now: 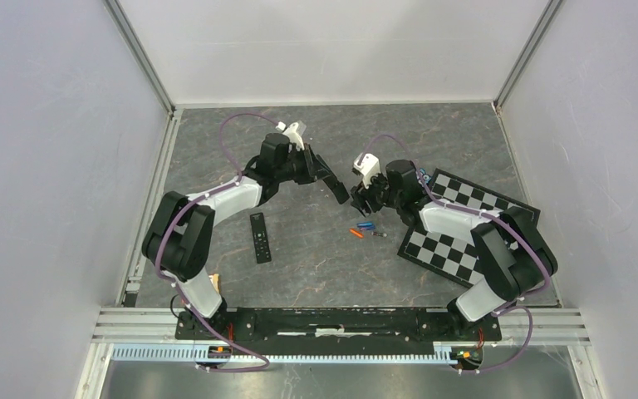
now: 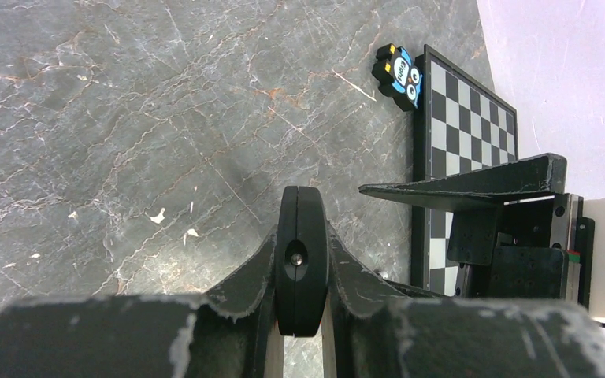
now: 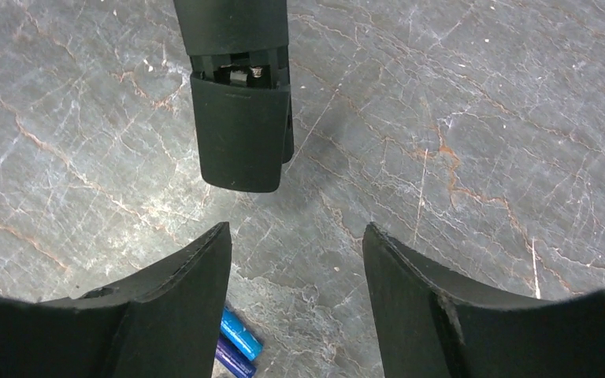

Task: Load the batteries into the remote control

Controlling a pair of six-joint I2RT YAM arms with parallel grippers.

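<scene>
My left gripper is shut on a black remote control and holds it above the table; the left wrist view shows it end-on between the fingers. In the right wrist view the remote hangs ahead, its back cover slid partly down with a gap of open compartment showing. My right gripper is open and empty, just short of the remote's end. The orange battery, the blue battery and the dark battery with silver lie on the table below; the blue one shows by my left finger.
A second black remote lies flat left of centre. A black-and-white checkerboard lies at the right, with a small owl-faced block at its far corner. White walls and metal rails bound the grey marbled table.
</scene>
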